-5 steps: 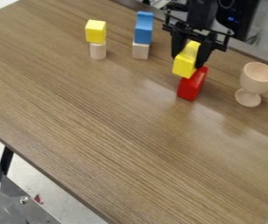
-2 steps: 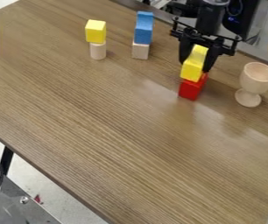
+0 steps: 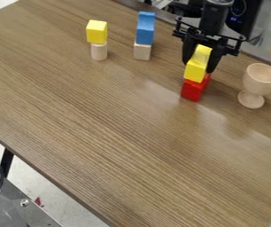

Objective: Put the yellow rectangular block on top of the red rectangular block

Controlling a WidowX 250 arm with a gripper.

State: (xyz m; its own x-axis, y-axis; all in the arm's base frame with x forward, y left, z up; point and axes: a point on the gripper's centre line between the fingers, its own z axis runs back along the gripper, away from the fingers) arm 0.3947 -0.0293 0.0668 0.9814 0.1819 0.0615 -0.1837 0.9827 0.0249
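The black gripper (image 3: 202,65) hangs down at the upper right of the table, shut on the yellow rectangular block (image 3: 197,64), one finger on each side of it. Directly below is the red rectangular block (image 3: 193,90), lying on the table and partly covered by the yellow one. The yellow block's lower end meets the red block's top in the view; whether it rests on it or hovers just above I cannot tell.
A wooden goblet (image 3: 258,83) stands close on the right. To the left are a blue block (image 3: 145,28) on a pale wooden cube (image 3: 142,51) and a yellow cube (image 3: 97,32) on a pale cylinder (image 3: 99,51). The wooden table (image 3: 120,133) extends toward the front.
The gripper has shifted a little to the right with the yellow block, which now lines up more closely over the red one. A dark shape has come in at the upper left edge.
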